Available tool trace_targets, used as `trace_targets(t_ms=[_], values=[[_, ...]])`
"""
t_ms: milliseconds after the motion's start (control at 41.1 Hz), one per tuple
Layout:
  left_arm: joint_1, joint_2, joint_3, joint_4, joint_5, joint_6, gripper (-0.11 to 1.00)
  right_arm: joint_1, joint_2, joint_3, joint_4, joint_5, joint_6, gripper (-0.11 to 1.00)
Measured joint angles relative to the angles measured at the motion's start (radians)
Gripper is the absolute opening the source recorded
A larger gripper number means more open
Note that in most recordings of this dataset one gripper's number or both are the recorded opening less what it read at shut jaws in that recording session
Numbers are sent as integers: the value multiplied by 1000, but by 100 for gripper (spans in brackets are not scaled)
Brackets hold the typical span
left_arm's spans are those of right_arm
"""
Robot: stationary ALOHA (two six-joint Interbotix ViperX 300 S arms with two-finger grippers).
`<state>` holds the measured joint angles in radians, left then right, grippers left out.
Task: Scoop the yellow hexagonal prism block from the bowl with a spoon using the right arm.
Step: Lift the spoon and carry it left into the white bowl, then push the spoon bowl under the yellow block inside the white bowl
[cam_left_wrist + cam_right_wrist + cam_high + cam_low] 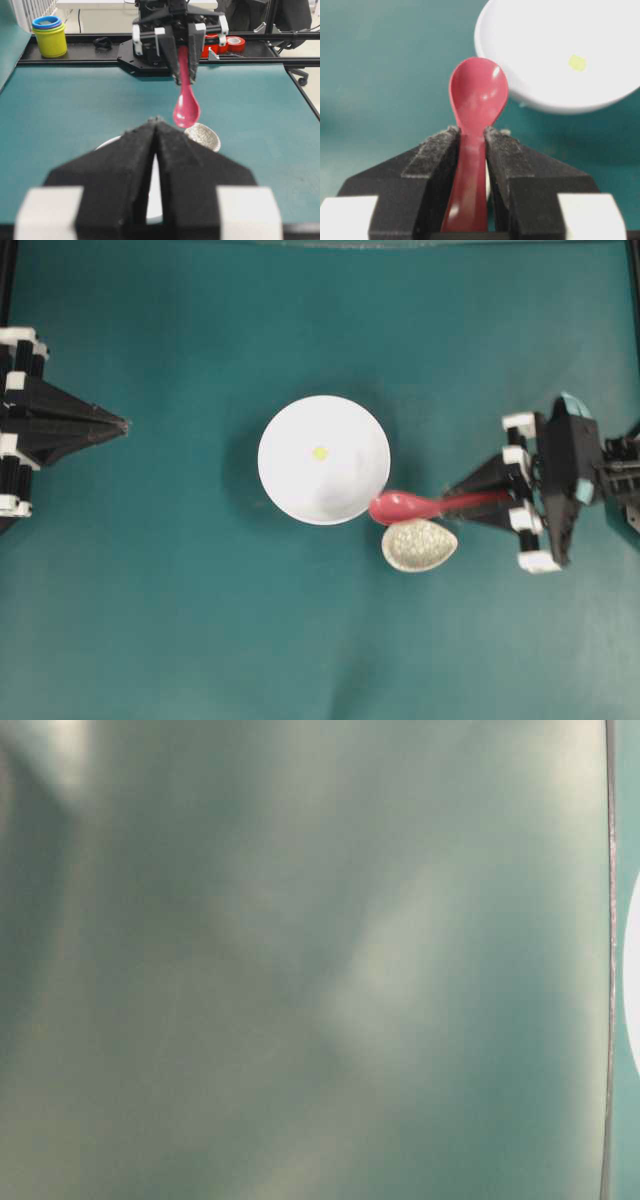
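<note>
Got the right gripper [471,137] clamped on the spoon [476,105] handle, glossy pink-red so prob slippery, rigid tho. Scoop's lower right of the bowl [285,485] rim, center frame overhead. Yellow hexagonal prism block [320,452] = tiny, light, mid-bowl. Left gripper [156,122] looks closed & empty, table-level cam's blurry

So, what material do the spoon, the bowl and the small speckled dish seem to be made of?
The spoon looks like glazed ceramic or glossy plastic: its pink-red scoop shows bright highlights. The bowl is smooth plain white, probably ceramic or melamine. The speckled dish has a crackled beige surface in the left wrist view, suggesting glazed pottery.
</note>
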<state>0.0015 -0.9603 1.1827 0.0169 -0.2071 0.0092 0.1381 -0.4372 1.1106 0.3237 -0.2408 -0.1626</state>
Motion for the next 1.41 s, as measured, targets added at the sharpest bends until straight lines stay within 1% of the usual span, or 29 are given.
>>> trace_targets(t_ms=[195, 316, 414, 584, 803, 949, 1095, 1411], values=[[0, 2, 0, 0, 0, 0, 0, -112, 18, -126, -15, 186, -46, 24], [0, 2, 0, 0, 0, 0, 0, -172, 64, -204, -34, 279, -69, 24], [0, 2, 0, 0, 2, 0, 0, -204, 118, -275, -51, 354, -81, 24], [0, 2, 0, -2, 6, 0, 0, -236, 213, -388, -78, 495, -89, 24], [0, 2, 0, 0, 9, -3, 0, -245, 327, -509, -106, 663, -83, 24], [0, 2, 0, 0, 14, -3, 0, -255, 357, -541, -117, 712, -77, 24], [0, 2, 0, 0, 18, -3, 0, -270, 370, -543, -118, 716, -75, 24], [0, 2, 0, 0, 25, -3, 0, -270, 396, -543, -118, 716, -72, 24]])
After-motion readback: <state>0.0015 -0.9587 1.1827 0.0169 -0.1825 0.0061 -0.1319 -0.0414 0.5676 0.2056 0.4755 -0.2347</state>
